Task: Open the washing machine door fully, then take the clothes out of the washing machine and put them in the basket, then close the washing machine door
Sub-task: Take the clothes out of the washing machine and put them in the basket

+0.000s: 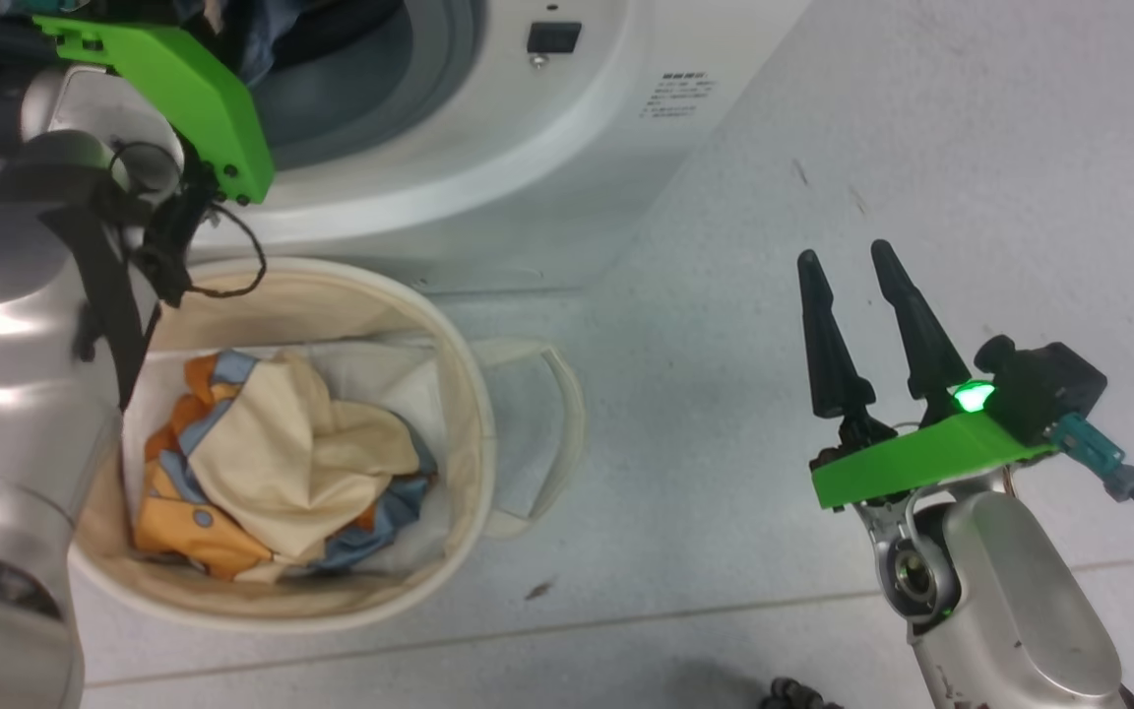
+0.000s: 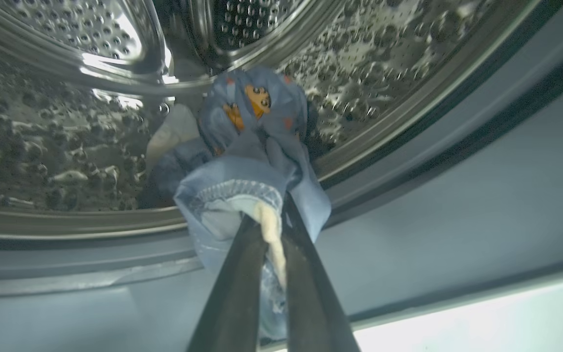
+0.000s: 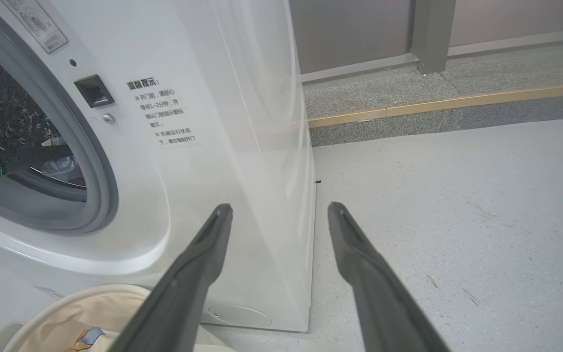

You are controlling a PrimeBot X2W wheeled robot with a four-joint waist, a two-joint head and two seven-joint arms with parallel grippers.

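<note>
Left gripper [image 2: 268, 220] clamped on blue orange-print soft garment [image 2: 252, 161] at steel drum [image 2: 384, 63] mouth of white front-loading washing machine [image 1: 528, 148]. Thin hem pinch may slip, or cloth may snag on grey rubber ring [image 2: 457, 195] and miss round cream canvas basket [image 1: 473, 394]. Right gripper [image 1: 846, 253] apart, idle.

Laundry corner: white washing machine [image 3: 203, 146], canvas basket [image 1: 476, 423], speckled floor [image 1: 872, 148].

Blue clothes [image 2: 257, 166] with orange prints
</note>
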